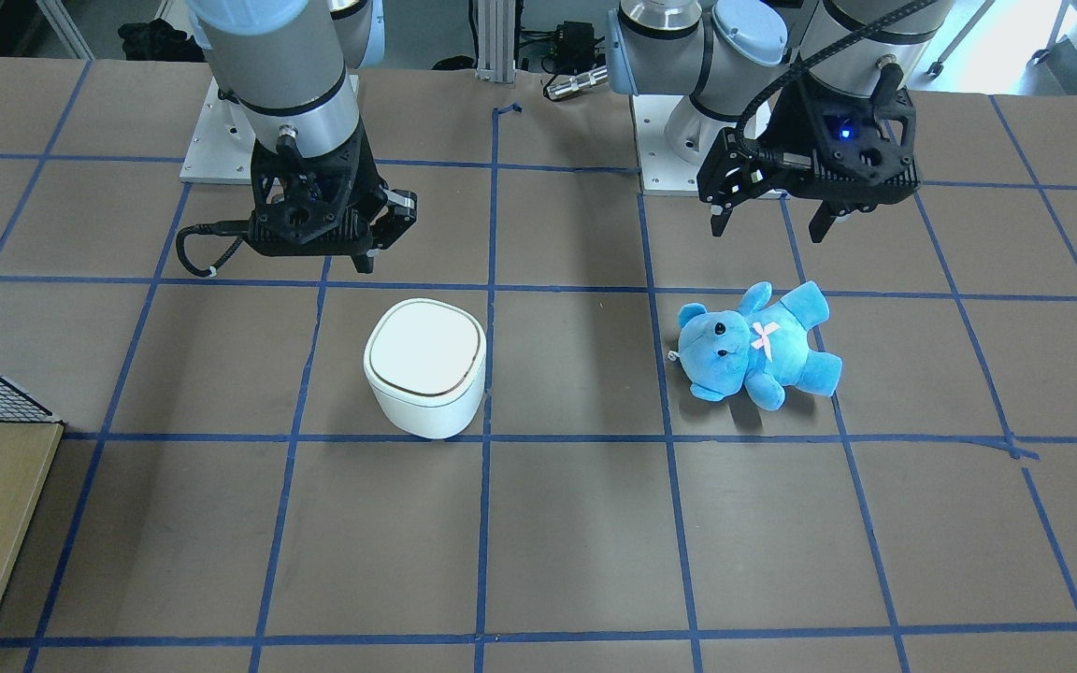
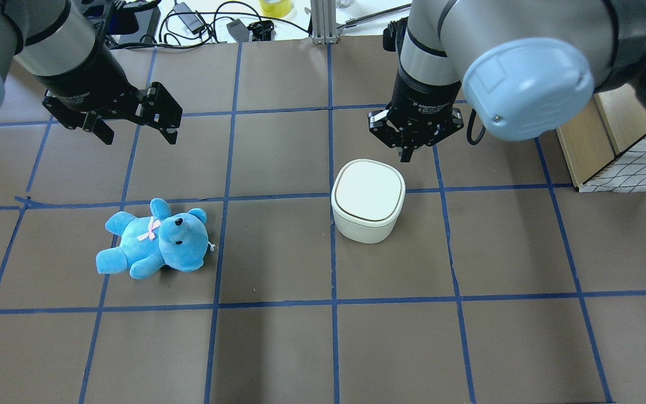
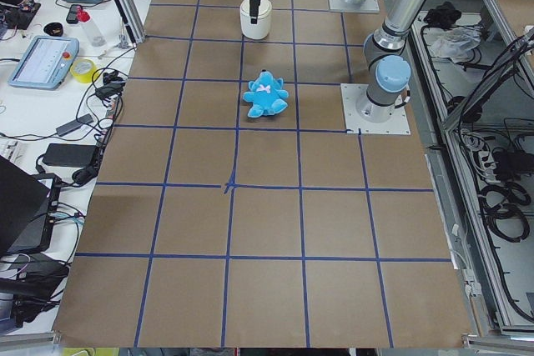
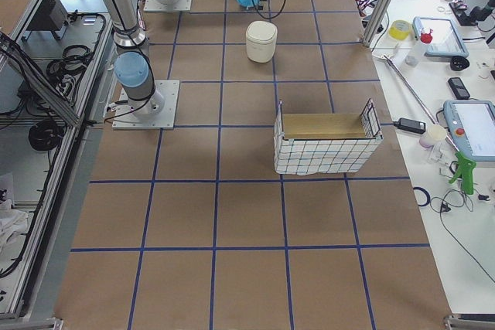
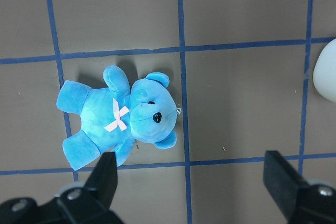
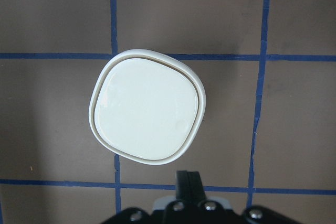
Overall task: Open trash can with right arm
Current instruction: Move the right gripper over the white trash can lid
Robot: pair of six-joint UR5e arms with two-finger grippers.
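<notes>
Pressing together into one black blade, the fingers [image 6: 182, 184] of the right gripper [image 2: 407, 152] point straight down with nothing between them. They hang clear above the can [image 2: 368, 199] and do not touch it. The wrist view puts the lid [image 6: 148, 111] just ahead of the tips, and both side views line the gripper up with the can along the table [image 2: 278, 348]. So, as I judge it, the coming move is nearly all downward, onto the lid's margin nearest the fingers. The can is a rounded square with no long side. Its lid lies flat and shut, and I cannot see where it pivots. It stands right of the table's middle, about midway between the robot's edge and the operators' edge. The left gripper [image 2: 139, 133] hangs with its fingers spread wide over the teddy [image 2: 155, 241], well apart from the can, so the right arm [image 2: 429, 67] is plainly the nearer.
</notes>
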